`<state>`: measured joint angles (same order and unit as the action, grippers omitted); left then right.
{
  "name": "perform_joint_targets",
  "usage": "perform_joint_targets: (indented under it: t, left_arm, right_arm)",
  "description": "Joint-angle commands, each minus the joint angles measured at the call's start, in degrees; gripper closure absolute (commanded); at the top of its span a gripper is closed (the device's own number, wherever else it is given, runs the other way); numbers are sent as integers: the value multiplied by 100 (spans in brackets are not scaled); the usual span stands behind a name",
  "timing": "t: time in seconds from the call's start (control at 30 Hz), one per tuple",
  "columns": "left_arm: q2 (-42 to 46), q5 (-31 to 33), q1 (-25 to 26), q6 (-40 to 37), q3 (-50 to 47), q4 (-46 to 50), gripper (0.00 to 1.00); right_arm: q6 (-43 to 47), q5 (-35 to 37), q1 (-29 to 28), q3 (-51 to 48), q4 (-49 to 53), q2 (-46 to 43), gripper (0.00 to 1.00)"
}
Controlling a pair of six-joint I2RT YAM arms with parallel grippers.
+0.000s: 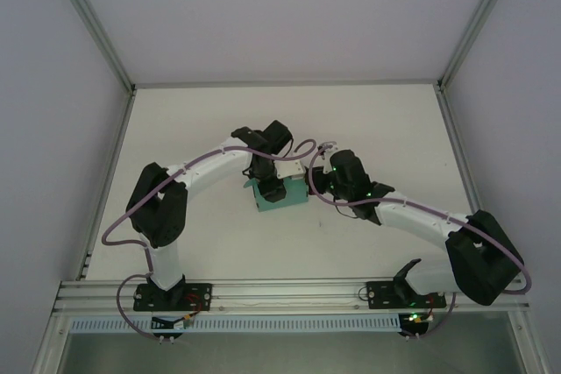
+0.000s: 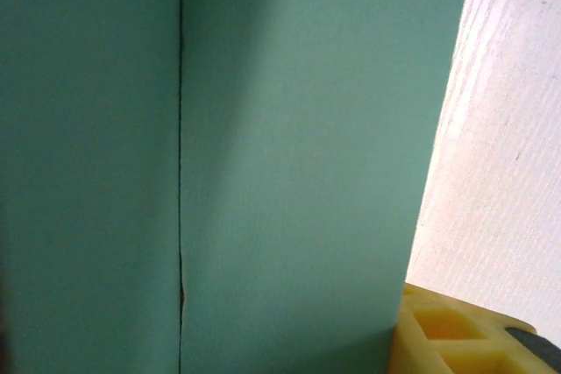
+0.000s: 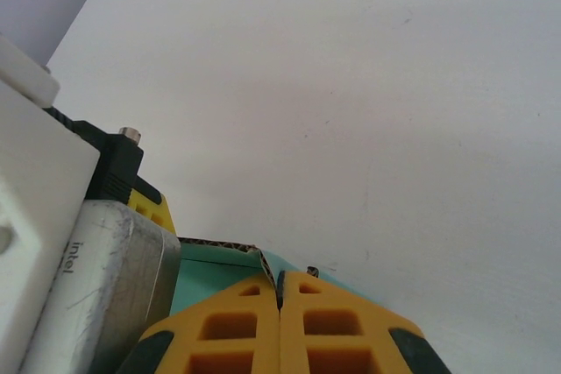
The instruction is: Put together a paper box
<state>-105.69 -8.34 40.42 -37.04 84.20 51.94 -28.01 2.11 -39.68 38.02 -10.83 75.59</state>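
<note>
A: Where's the paper box (image 1: pixel 279 197)?
B: Middle of the white counter (image 1: pixel 219 120), between the two arms. It's teal and looks folded up, not a flat sheet. The left end effector (image 1: pixel 272 186) is right on top of it in the top view.

A: Left end effector state?
B: Partly open with the box in the gap. In the left wrist view the teal card (image 2: pixel 289 164) takes up most of the picture, with a thin seam (image 2: pixel 181 129) running top to bottom. One yellow finger (image 2: pixel 438 339) sits against the box's right edge at the bottom corner. The other finger is hidden behind the card. Reads as a grip across the box.

A: Is the box lifted or on the counter?
B: Can't tell. The top view has it low, near the surface.

A: Right end effector?
B: The right end effector (image 3: pixel 280 279) is fully closed, yellow fingers pressed together with nothing between them. The tips are at the box's near edge, with teal (image 3: pixel 210 269) showing just past them. Whether they touch it, I can't say. In the top view the right end effector (image 1: pixel 314 177) comes in from the right, just beside the box.

A: Anything else?
B: A silver camera (image 3: pixel 105 286) on the left wrist sits close at the left of the right wrist view. Bare counter (image 3: pixel 351 85) lies beyond.
</note>
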Motion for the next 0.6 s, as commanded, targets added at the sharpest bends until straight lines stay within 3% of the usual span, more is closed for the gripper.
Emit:
perform_joint_targets:
  t: [0.0, 0.23, 0.4, 0.57]
  left_arm:
    - [-166, -103, 84, 90, 167, -553, 54]
    - [-237, -38, 79, 107, 236, -610, 53]
    - [-231, -57, 80, 150, 219, -633, 52]
    - [-209, -32, 80, 261, 220, -595, 52]
  right_arm:
    - [-286, -256, -249, -55, 144, -22, 100]
    - [340, -686, -352, -777, -485, 172, 100]
    - [6, -419, -506, -1288, -1179, 548, 100]
    - [-321, 69, -816, -1138, -650, 316, 100]
